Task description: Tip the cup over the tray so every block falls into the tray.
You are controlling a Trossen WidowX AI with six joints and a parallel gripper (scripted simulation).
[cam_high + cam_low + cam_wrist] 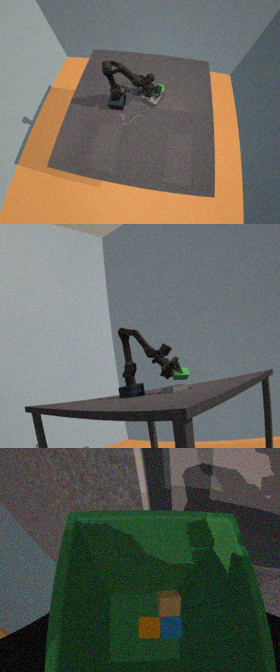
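Observation:
My gripper [157, 91] [178, 371] is shut on the green cup [163, 88] [182, 374] [100, 565], which is held in the air above the table, close to the tray. In the wrist view I look into the cup's open mouth. A tan block [169, 604], an orange block [149, 627] and a blue block [171, 627] lie together inside at its bottom. The shallow pale tray [154, 102] [175, 389] [141, 478] is on the table below and beside the cup, partly hidden by the arm in the top view. The cup's exact tilt is hard to tell.
The dark table [144, 151] [132, 409] carries the arm's base [116, 102] [132, 390], left of the tray in the top and exterior views. The arm reaches over from the base and casts shadows across the tray. The orange floor [227, 151] lies beyond the table edges.

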